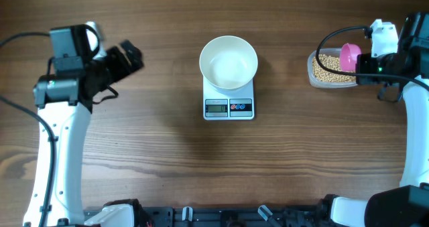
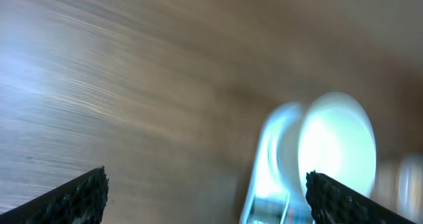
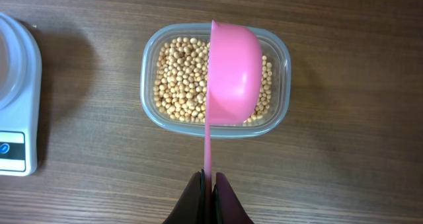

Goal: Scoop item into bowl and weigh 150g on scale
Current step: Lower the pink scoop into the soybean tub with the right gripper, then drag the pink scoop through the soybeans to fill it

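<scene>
We start with the beans: a heap of small, round, tan ones filling a clear tub at the right side of the desk. They look hard, dry and light, and we'd expect them to roll and bounce freely, so no end effector could pinch them. They need to be carried in something.

That something is the pink scoop, poised over the tub with its cup turned on edge above the beans. We can't tell whether it touches them. The right end effector is clamped tight on the thin handle, at its near end. The handle is stiff plastic and probably a bit slick, so a loaded cup could twist in that grip.

Moving left, the white bowl sits on the scale at mid-desk, and it looks empty from above, so none of the weighing is done yet. The bowl is smooth and light, and a clumsy tip could nudge it.

Far left, the left end effector hangs above bare wood with its jaws spread wide, holding nothing.
</scene>
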Action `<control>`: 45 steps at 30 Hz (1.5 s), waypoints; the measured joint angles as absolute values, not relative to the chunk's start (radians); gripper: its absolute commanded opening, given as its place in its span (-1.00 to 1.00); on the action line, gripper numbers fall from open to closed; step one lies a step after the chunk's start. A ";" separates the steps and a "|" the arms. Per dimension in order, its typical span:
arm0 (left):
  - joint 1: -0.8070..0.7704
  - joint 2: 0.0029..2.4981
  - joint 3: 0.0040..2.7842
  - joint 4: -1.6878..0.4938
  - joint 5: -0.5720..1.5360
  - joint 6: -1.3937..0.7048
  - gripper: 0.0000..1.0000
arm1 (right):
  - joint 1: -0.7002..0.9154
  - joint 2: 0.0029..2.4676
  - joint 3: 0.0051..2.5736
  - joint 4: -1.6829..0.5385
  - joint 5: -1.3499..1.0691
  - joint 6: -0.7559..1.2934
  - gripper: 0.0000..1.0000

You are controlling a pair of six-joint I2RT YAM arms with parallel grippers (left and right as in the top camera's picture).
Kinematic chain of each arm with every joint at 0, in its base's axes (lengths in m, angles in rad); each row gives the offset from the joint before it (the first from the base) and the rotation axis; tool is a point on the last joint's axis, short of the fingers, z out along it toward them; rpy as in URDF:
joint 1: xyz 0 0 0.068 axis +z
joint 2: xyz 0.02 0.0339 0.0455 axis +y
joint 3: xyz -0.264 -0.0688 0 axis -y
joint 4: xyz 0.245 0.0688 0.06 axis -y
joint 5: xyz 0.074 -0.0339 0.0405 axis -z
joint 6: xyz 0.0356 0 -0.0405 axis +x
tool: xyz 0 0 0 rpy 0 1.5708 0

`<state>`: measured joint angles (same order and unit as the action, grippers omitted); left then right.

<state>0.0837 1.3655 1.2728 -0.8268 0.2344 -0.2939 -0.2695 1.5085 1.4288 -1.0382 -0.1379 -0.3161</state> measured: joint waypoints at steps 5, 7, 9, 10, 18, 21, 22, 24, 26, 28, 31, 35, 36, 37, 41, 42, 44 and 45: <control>-0.020 1.367 1.273 -0.905 0.334 -0.075 1.00 | -0.270 1.540 1.429 -1.023 -0.137 -0.308 -0.92; -0.063 1.367 1.273 -0.916 0.358 -0.009 1.00 | -0.270 1.553 1.429 -1.017 -0.137 -0.305 -0.91; -0.104 1.367 1.273 -0.928 0.374 0.050 1.00 | -0.270 1.560 1.429 -1.006 -0.136 -0.303 -0.91; -0.122 1.367 1.273 -0.941 0.381 0.076 1.00 | -0.270 1.561 1.429 -1.004 -0.136 -0.301 -0.91; -0.155 1.367 1.273 -1.041 0.443 0.165 1.00 | -0.270 1.562 1.429 -0.988 -0.134 -0.300 -0.91; -0.155 1.367 1.273 -1.067 0.470 0.175 1.00 | -0.270 1.562 1.429 -0.984 -0.134 -0.300 -0.91; -0.155 1.367 1.273 -1.085 0.482 0.176 1.00 | -0.270 1.562 1.429 -0.982 -0.134 -0.300 -0.91; -0.155 1.367 1.273 -1.101 0.491 0.180 1.00 | -0.270 1.562 1.429 -0.982 -0.130 -0.300 -0.92; -0.157 1.367 1.273 -1.113 0.497 0.190 1.00 | -0.270 1.562 1.429 -0.982 -0.114 -0.297 -0.91; -0.156 1.363 1.273 -1.118 0.500 0.202 1.00 | -0.269 1.562 1.429 -0.982 -0.099 -0.297 -0.91; -0.156 1.354 1.273 -1.119 0.500 0.207 1.00 | -0.269 1.563 1.428 -0.981 -0.084 -0.294 -0.91; -0.156 1.347 1.273 -1.119 0.500 0.209 1.00 | -0.269 1.571 1.410 -0.970 -0.083 -0.293 -0.91; -0.156 1.347 1.273 -1.119 0.500 0.209 1.00 | -0.269 1.576 1.408 -0.971 -0.085 -0.293 -0.91; -0.156 1.347 1.273 -1.119 0.500 0.209 1.00 | -0.269 1.584 1.407 -0.970 -0.087 -0.293 -0.92; -0.156 1.347 1.273 -1.119 0.500 0.209 1.00 | -0.269 1.605 1.406 -0.963 -0.096 -0.294 -0.91; -0.156 1.347 1.273 -1.119 0.500 0.209 1.00 | -0.269 1.605 1.406 -0.963 -0.097 -0.294 -0.91; -0.156 1.347 1.273 -1.119 0.500 0.209 1.00 | -0.269 1.605 1.406 -0.963 -0.097 -0.294 -0.91; -0.156 1.347 1.273 -1.119 0.500 0.209 1.00 | -0.269 1.607 1.406 -0.963 -0.098 -0.294 -0.91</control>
